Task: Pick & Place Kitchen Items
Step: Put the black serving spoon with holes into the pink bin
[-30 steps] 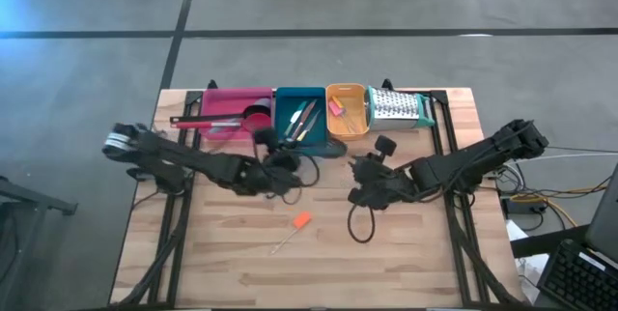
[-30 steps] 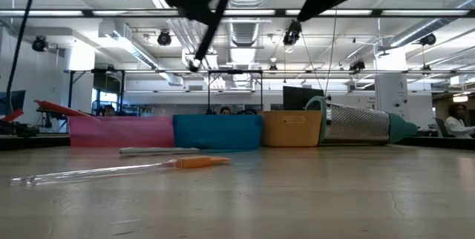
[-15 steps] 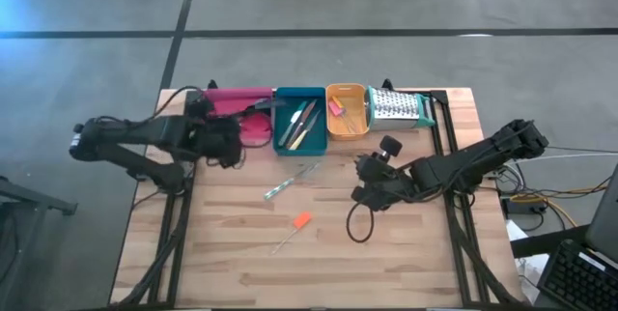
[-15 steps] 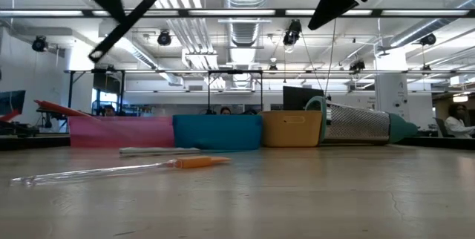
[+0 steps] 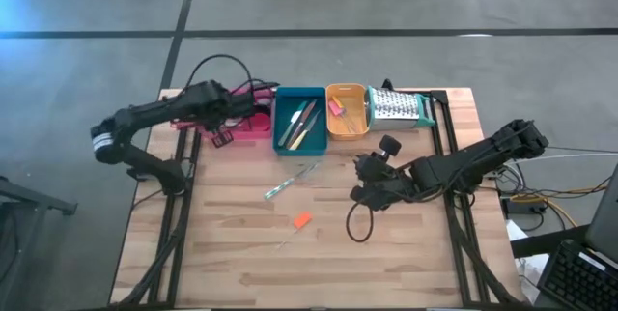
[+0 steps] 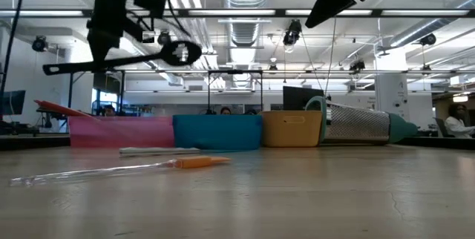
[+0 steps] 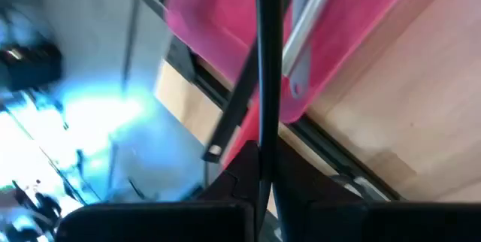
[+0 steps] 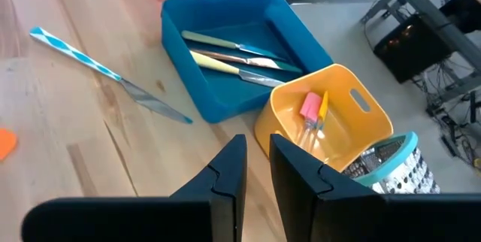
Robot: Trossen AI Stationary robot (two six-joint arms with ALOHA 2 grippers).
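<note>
My left gripper point(image 5: 230, 110) is above the pink tray point(image 5: 253, 124) at the table's far left, shut on a long black ladle point(image 6: 119, 64). The ladle's round bowl point(image 6: 182, 52) shows in the low view. The pink tray holds a red spoon and a grey utensil point(image 7: 304, 24). A knife with a blue-and-white handle point(image 5: 290, 182) and a clear stick with an orange tip point(image 5: 295, 226) lie flat on the table's middle. My right gripper point(image 5: 371, 182) hovers over the table right of the middle, its fingers point(image 8: 225, 174) close together and empty. My left gripper pinches the ladle's thin black shaft point(image 7: 264, 140) between its two fingers. The shaft runs on forward past the fingertips. The ladle hangs about level, lifted clear above the pink tray.
A teal tray point(image 5: 299, 120) with several thin knives, an orange bin point(image 5: 346, 110) with small pink and orange pieces, and a metal grater point(image 5: 401, 106) stand in a row along the far edge. A black cable loop point(image 5: 359, 224) lies near my right arm.
My left gripper has carried the black ladle from the table's middle toward the far left, over the pink tray. The ladle has swung from hanging steeply to about level. The blue-handled knife, hidden under the arm before, now shows.
</note>
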